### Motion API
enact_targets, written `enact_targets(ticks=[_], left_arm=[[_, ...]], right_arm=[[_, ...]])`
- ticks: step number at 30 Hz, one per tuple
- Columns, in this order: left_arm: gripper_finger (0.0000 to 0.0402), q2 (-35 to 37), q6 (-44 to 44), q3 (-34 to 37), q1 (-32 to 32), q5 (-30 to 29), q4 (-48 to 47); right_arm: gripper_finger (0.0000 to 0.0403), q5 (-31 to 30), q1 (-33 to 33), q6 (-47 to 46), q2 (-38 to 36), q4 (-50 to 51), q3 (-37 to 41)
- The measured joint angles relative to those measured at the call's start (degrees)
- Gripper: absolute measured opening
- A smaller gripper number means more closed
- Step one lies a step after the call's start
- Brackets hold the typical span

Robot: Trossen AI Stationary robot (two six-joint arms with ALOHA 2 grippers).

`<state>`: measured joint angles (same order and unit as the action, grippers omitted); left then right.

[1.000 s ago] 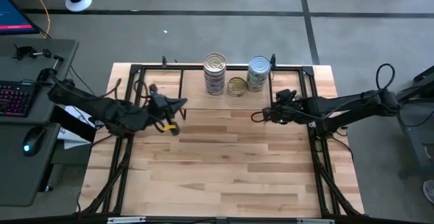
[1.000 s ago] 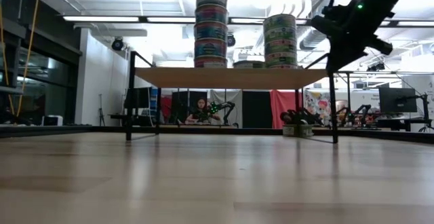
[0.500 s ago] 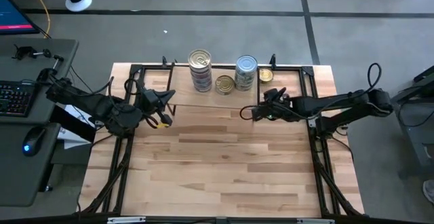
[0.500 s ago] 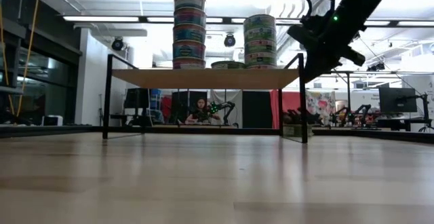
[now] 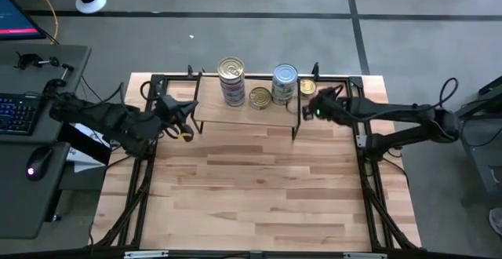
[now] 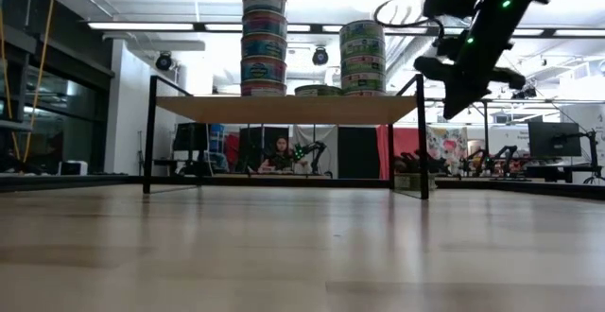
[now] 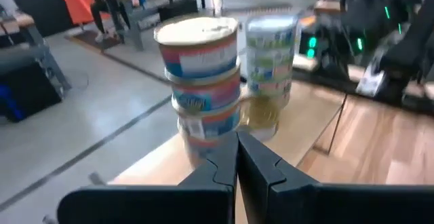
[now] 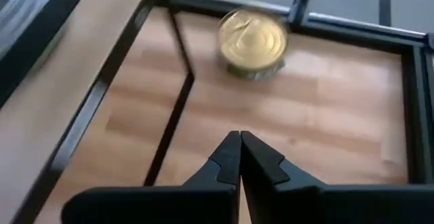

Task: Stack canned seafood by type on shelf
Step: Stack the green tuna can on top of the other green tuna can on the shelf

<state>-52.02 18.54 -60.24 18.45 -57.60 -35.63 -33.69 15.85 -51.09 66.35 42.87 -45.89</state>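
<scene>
The shelf [image 5: 227, 114], a light-wood board on black wire legs, stands at the table's far side. On it are a tall stack of tins [image 5: 230, 71], a single gold tin [image 5: 260, 96] and a second stack [image 5: 285, 77]. A loose gold tin [image 8: 252, 41] lies flat on the table beyond the shelf's right end. My left gripper [image 7: 236, 146] is shut, just off the shelf's left end, pointing at the tall stack [image 7: 200, 81]. My right gripper [image 8: 239, 142] is shut above the table at the shelf's right end, slanting down toward the loose tin, short of it.
A black metal frame [image 5: 357, 118] runs along the table's far and side edges, close behind the loose tin. The shelf's wire legs [image 8: 169, 129] stand beside my right gripper. Bare tabletop [image 5: 251, 188] lies toward the near edge.
The shelf with its stacks has slid toward the table's left edge, staying upright and uncovering the loose gold tin at its right end. My right gripper went left, then swung toward the far edge and that tin. My left gripper drew back toward the table's left edge.
</scene>
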Motion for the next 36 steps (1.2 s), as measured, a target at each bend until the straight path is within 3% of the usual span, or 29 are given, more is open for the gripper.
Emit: enact_targets(ticks=[4,8,11,15,19,21,25,36], left_arm=[[0.0,0.0,0.7,0.1,-5.5,6.1,-4.8],[0.0,0.9,-5.7,2.5,-14.6,13.1,-3.1],[0.0,1.9,-12.3,6.1,-24.1,26.3,4.5],[0.0,1.9,-15.0,11.9,-35.9,47.5,17.5],[0.0,0.6,-14.3,14.6,-42.9,58.3,25.8],[0.0,-0.3,-14.3,15.6,-45.0,62.0,29.4],[0.0,-2.3,-13.0,16.0,-47.5,66.5,32.8],[0.0,-3.6,-11.7,16.0,-47.9,64.6,37.4]], right_arm=[[0.0,6.6,10.4,7.0,1.4,-8.7,0.0],[0.0,18.4,21.5,10.0,5.6,-19.1,0.0],[0.0,26.4,27.5,9.4,10.7,-24.6,-0.1],[0.0,31.8,32.6,6.2,16.6,-28.4,-0.9],[0.0,29.6,35.3,6.4,21.2,-26.2,-2.0],[0.0,31.3,36.8,6.1,22.8,-27.6,-4.0],[0.0,33.1,38.1,6.8,28.3,-26.0,-5.8],[0.0,34.2,39.3,17.5,32.2,-23.5,-9.5]])
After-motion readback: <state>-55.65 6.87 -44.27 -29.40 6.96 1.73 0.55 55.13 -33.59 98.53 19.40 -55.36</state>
